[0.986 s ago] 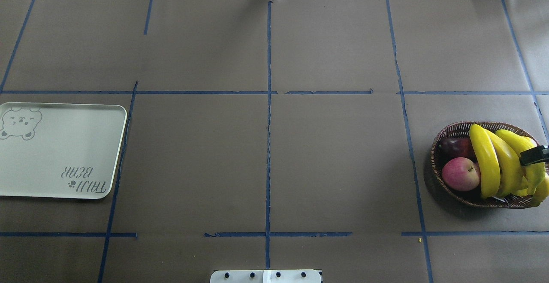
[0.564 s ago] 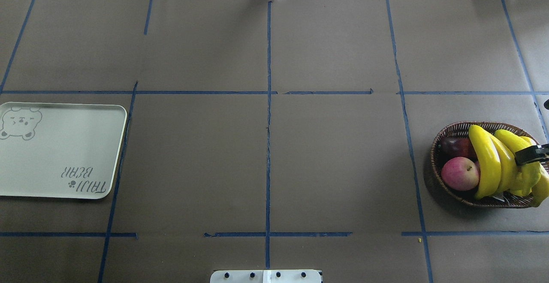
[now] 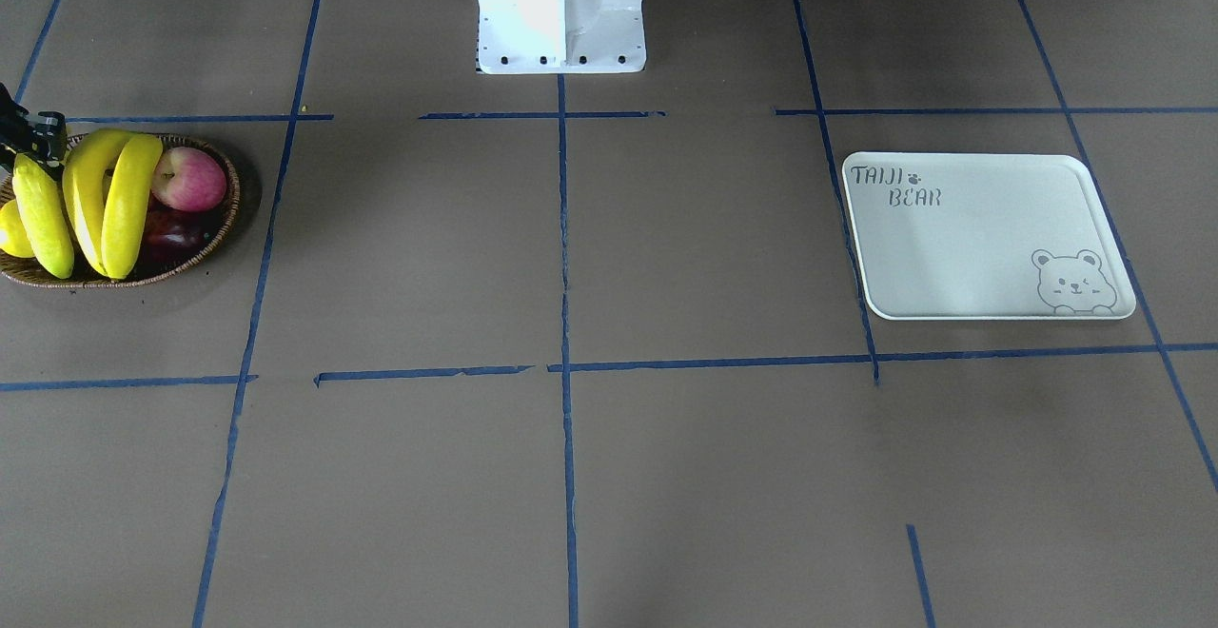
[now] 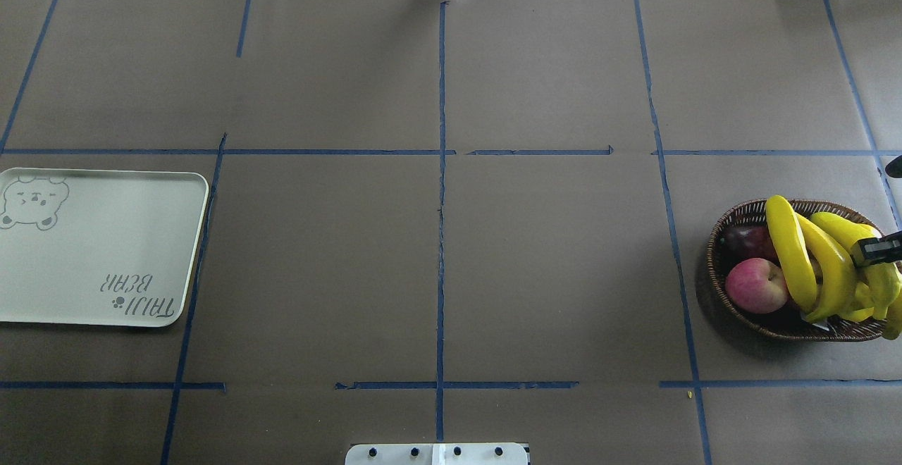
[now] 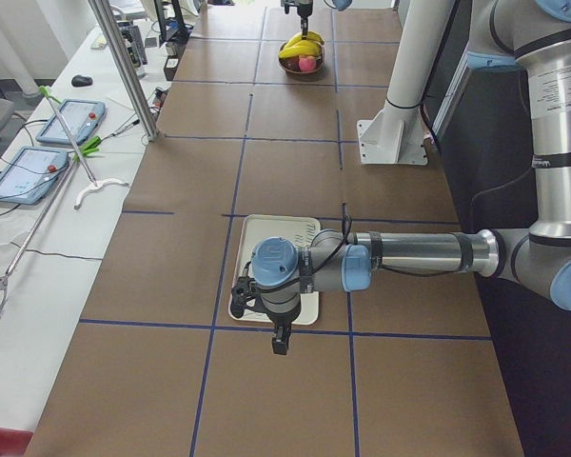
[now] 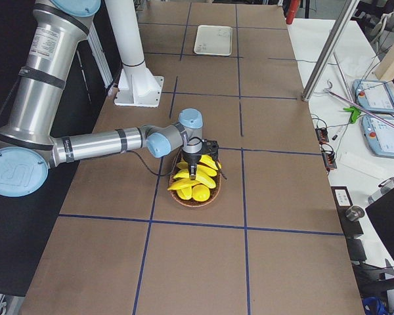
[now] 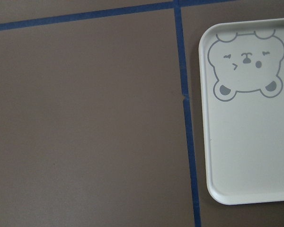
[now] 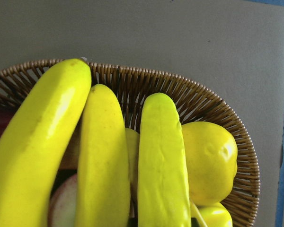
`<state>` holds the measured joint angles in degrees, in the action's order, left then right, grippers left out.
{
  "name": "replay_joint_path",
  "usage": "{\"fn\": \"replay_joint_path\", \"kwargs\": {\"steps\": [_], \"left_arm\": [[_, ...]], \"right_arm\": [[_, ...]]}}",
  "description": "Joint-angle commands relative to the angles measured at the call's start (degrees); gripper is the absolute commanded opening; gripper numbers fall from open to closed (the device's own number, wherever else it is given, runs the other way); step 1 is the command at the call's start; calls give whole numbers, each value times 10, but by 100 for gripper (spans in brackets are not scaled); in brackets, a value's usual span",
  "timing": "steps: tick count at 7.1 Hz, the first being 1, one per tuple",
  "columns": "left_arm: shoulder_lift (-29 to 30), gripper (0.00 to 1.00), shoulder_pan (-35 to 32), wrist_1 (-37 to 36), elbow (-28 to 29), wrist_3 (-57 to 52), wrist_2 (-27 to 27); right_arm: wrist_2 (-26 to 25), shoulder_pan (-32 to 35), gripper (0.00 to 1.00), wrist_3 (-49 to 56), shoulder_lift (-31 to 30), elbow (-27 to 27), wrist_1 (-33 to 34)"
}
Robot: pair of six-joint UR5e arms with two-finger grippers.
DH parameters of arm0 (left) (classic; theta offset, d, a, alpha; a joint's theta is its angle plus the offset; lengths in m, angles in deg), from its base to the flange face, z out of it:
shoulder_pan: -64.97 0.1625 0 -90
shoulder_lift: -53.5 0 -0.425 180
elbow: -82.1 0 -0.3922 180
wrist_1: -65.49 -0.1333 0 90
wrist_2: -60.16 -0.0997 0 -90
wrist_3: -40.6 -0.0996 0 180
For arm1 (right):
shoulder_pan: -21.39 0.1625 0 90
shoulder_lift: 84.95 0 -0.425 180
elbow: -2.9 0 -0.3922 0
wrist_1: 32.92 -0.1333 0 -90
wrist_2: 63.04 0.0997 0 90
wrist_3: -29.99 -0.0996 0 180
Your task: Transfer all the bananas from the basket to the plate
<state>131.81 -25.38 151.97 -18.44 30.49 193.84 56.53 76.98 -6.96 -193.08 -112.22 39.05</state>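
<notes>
A bunch of bright-yellow bananas [image 4: 793, 253] lies across the brown wicker basket [image 4: 717, 239] at the table's right edge. My right gripper [image 4: 877, 250] is shut on the bunch at its far-right side, and the bunch still sits in the basket. The right wrist view shows the bananas [image 8: 99, 161] close up over the basket rim [image 8: 180, 94], with no fingers in frame. The white plate [image 4: 106, 239] with the bear drawing lies bare at the far left. In the exterior left view my left gripper [image 5: 281, 338] hangs at the plate's [image 5: 276, 228] near edge; I cannot tell whether it is open or shut.
A red apple [image 4: 756, 285], a dark red fruit [image 4: 747, 239] and a round yellow fruit [image 8: 208, 161] share the basket. The robot's white base [image 3: 561, 9] stands at mid-table. Blue tape lines cross the brown table cover.
The banana bunch still sits in the basket, with my right gripper now closed on it. The plate has not moved.
</notes>
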Motion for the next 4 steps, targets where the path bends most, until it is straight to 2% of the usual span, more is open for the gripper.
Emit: {"fn": "replay_joint_path", "kwargs": {"steps": [1, 4], "left_arm": [[0, 100, 0, 0, 0, 0, 0], [1, 100, 7, 1, -3, 0, 2]], "right_arm": [[4, 5, 4, 3, 1, -12, -1], [26, 69, 4, 14, -3, -69, 4]]}}
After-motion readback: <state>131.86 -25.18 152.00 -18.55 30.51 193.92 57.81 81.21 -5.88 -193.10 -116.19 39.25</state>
